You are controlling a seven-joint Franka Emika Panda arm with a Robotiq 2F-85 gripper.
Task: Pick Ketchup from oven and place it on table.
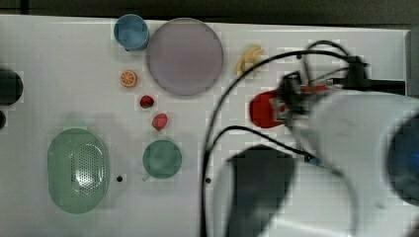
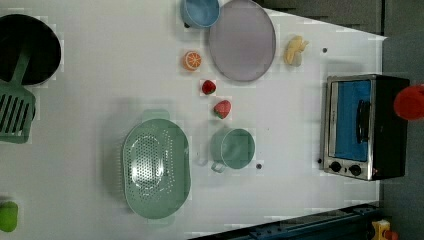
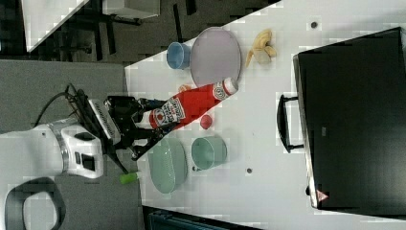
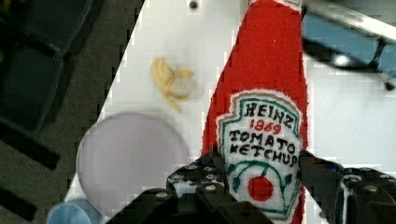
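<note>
My gripper (image 3: pixel 146 120) is shut on the Ketchup (image 3: pixel 191 106), a red squeeze bottle with a white cap and a Heinz label. I hold it by its lower end, and its cap points toward the oven (image 3: pixel 354 120). In the wrist view my black fingers (image 4: pixel 205 179) press both sides of the Ketchup (image 4: pixel 266 93) at its label, with the white table (image 4: pixel 154 32) beneath. The top view has the Ketchup (image 1: pixel 262 111) ahead of my gripper (image 1: pixel 287 101), over the table (image 1: pixel 59 74). The black oven (image 2: pixel 362 127) stands at the left view's right, blue glass door and knobs facing left.
On the table lie a lilac plate (image 1: pixel 184 56), a blue cup (image 1: pixel 131 31), a peeled banana (image 1: pixel 248 58), an orange slice (image 1: pixel 128 78), two strawberries (image 1: pixel 153 112), a green mug (image 1: pixel 161 159) and a green colander (image 1: pixel 78 170). My arm's cables (image 1: pixel 212 128) hang over the table.
</note>
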